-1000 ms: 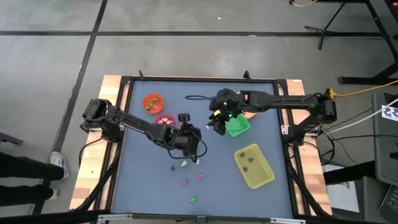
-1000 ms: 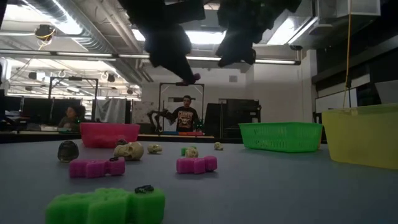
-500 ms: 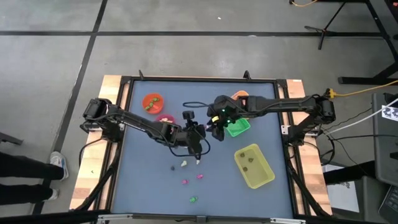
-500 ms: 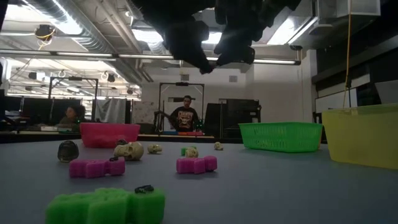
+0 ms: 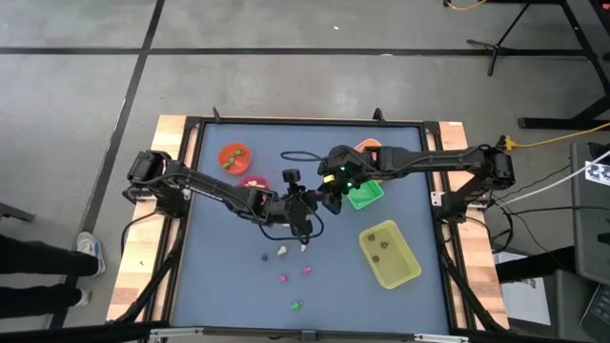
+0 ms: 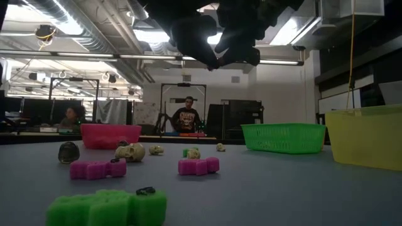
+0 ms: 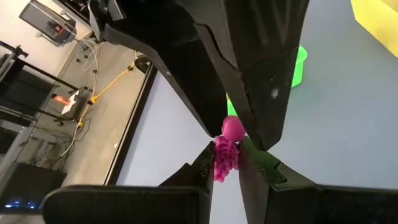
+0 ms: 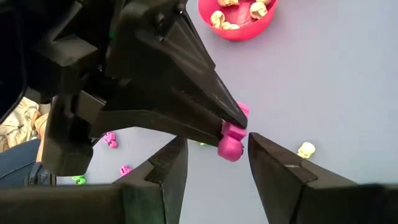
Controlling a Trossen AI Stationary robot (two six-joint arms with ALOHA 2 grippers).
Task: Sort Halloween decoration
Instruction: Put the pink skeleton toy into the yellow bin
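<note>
Looking straight down, level across the tabletop, and close from both wrists, all sharing the pink trinket [image 7: 225, 152].

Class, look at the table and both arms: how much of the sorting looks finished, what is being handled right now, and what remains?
Done: cream skulls lie in the pink cup, and dark pieces in the yellow tray.

In hand: the left gripper pinches a pink trinket above mid-table; the right gripper stands open around it, apparently for a handover.

Left: loose pieces on the mat, including a pink bone, a skull and a green piece.
</note>
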